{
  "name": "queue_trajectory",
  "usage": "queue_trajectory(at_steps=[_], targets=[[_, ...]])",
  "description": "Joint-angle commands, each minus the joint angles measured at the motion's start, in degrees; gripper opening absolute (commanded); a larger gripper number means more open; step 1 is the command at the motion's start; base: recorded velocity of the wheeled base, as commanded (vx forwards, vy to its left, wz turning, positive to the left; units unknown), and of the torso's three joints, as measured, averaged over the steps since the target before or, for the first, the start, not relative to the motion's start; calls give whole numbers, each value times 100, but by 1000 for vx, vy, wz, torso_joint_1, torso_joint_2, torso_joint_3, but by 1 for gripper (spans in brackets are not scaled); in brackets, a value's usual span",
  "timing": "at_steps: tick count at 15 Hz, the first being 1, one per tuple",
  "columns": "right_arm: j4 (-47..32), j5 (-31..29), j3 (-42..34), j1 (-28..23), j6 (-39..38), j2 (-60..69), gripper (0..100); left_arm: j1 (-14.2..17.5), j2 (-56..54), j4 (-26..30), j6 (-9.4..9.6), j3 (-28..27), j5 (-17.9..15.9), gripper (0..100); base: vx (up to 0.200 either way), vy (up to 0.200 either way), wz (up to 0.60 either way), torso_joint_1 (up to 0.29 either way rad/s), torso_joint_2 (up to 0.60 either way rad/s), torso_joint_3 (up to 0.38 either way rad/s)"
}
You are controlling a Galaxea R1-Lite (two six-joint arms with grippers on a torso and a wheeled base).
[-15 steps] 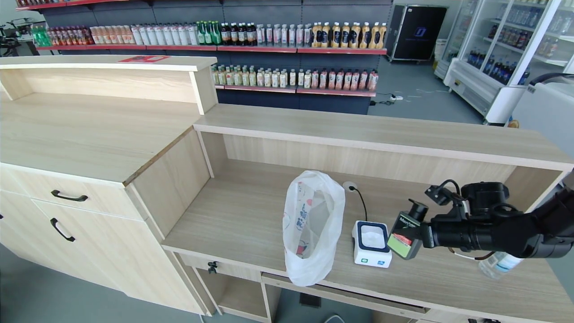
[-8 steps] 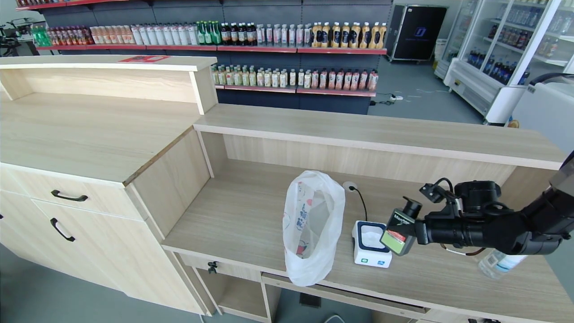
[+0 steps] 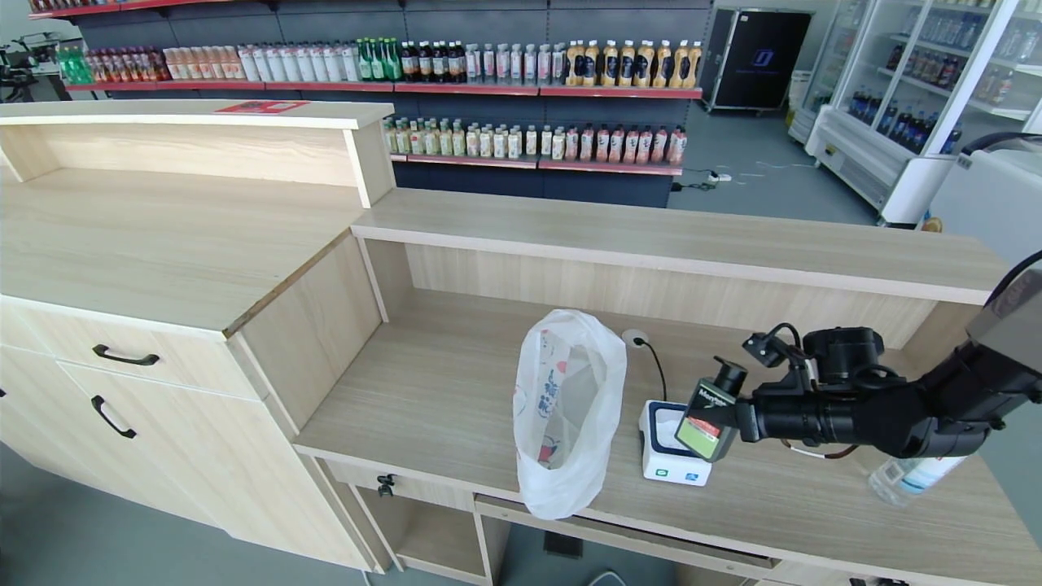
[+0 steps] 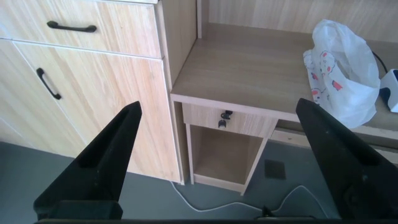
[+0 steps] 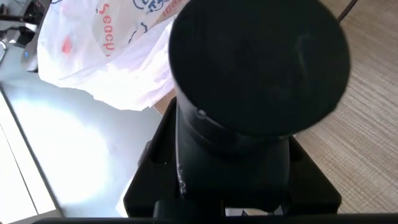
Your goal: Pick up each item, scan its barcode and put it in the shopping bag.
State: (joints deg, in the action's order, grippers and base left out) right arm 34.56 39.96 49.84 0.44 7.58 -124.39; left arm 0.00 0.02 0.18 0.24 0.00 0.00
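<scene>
My right gripper point(image 3: 735, 420) is shut on a dark bottle point(image 3: 707, 423) with a black cap and a green and red label. The bottle hangs tilted just above the right side of the white barcode scanner point(image 3: 669, 452). In the right wrist view the bottle's black cap point(image 5: 258, 65) is close up, with the bag point(image 5: 106, 56) behind it. The white plastic shopping bag point(image 3: 567, 407) stands open on the counter just left of the scanner. My left gripper point(image 4: 217, 163) hangs open and empty, low in front of the counter, with the bag point(image 4: 345, 68) farther off.
A clear water bottle point(image 3: 908, 476) stands on the counter point(image 3: 423, 391) under my right arm. The scanner's cable point(image 3: 655, 362) runs to a hole at the back. A raised shelf point(image 3: 651, 236) borders the counter behind. A taller cabinet with drawers point(image 3: 122, 358) stands to the left.
My right arm has carried the dark bottle leftward, from beside the scanner to over its right edge. The bag, the scanner and the water bottle have stayed put.
</scene>
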Motion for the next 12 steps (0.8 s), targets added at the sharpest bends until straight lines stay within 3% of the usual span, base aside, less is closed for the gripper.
queue_trajectory(at_steps=[1,12], targets=[[-2,-6,-18,35,33,-76,0,0,-2,-1,2,0,0,100,0,0,0,0,0,0],[33,-6,193,176,50,-261,0,0,-2,-1,2,0,0,100,0,0,0,0,0,0]])
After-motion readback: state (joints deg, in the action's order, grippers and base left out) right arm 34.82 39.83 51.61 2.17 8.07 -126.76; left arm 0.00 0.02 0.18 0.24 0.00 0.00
